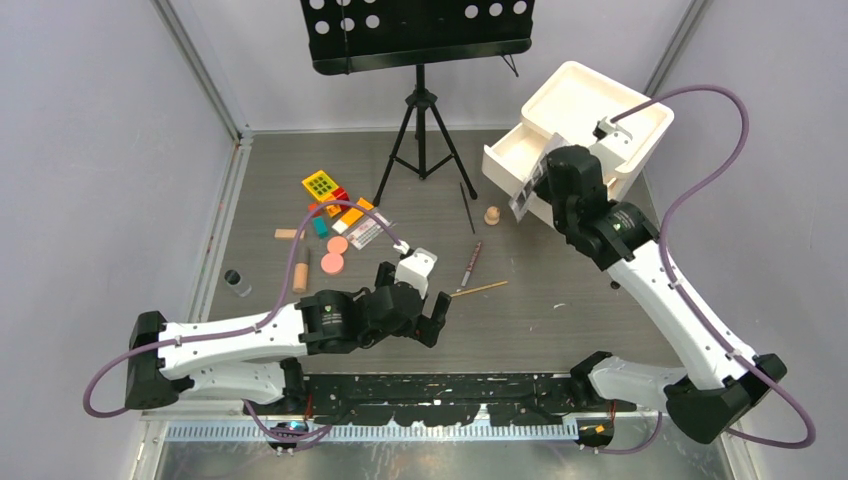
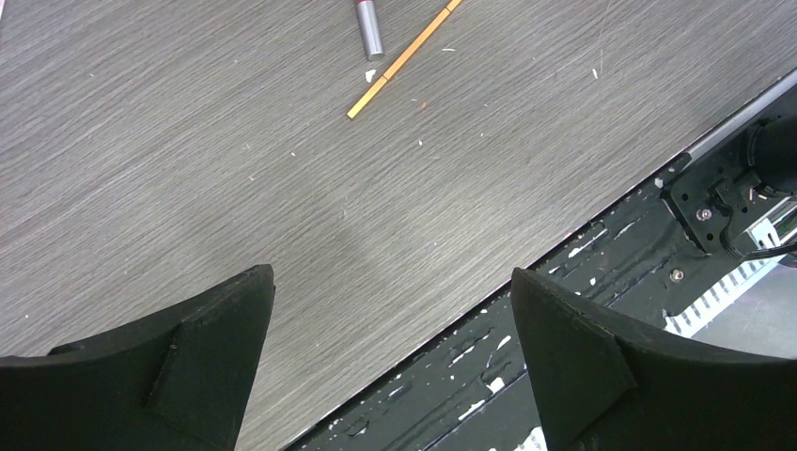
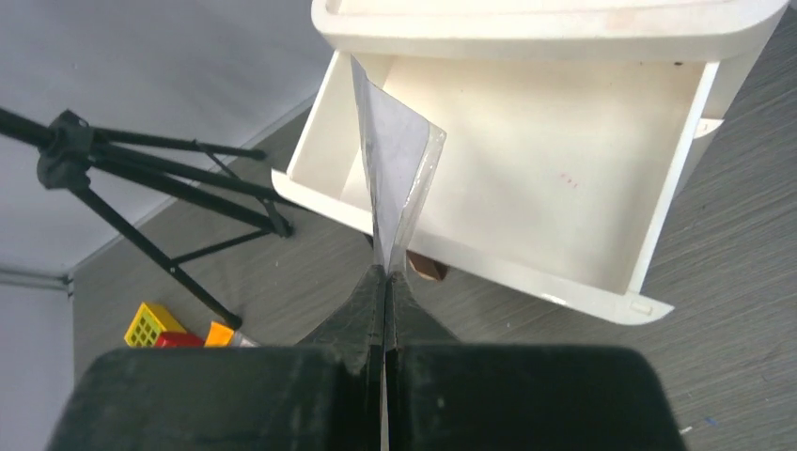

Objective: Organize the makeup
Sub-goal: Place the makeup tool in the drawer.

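Observation:
My right gripper [image 3: 387, 274] is shut on the thin white palette with dark squares [image 3: 397, 174], holding it on edge above the front rim of the open drawer [image 3: 526, 202]; in the top view the palette [image 1: 525, 188] hangs at the drawer's left corner. My left gripper [image 2: 390, 287] is open and empty, well above the table near its front edge [image 1: 418, 292]. An orange pencil [image 2: 404, 58] and a red-silver pencil [image 2: 369, 28] lie ahead of it. Pink compacts [image 1: 335, 254], a tan tube [image 1: 300, 272], a black-capped bottle [image 1: 237, 283] and a thin black brush [image 1: 467, 207] lie on the table.
The white drawer box [image 1: 590, 110] stands at the back right with one drawer pulled out. A music stand's tripod [image 1: 420, 140] stands at the back centre. Toy blocks [image 1: 325, 192] lie left of it. A small tan stopper [image 1: 491, 215] lies by the drawer.

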